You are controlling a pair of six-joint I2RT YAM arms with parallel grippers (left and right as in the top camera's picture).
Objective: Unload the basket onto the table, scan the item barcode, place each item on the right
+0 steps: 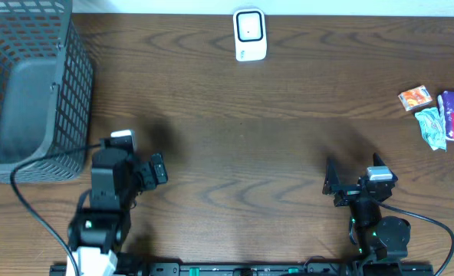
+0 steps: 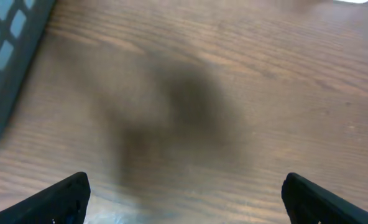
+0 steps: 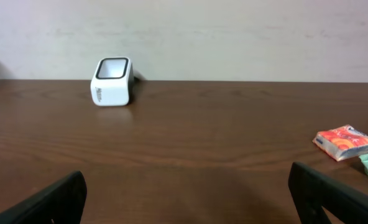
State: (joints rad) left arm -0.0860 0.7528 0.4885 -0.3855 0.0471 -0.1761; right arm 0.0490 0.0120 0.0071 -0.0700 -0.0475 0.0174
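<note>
1. Soft, even light from above covers the brown bench [image 1: 242,153]; faint shadows lie on it left and right.
2. The left wrist view is blurred, a broad dark shadow smudging the wood.
3. The right wrist view shows the scanner [image 3: 111,81] sharp, the right claw [image 3: 187,177] soft-edged.

Grey plastic basket [image 1: 75,77], brown wooden table [image 1: 250,153]

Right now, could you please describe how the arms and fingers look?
Both arms are black. The left arm has a white base segment and a looping black cable; the right arm shows green lights. Each wrist carries a pale block. The fingers are black.
</note>
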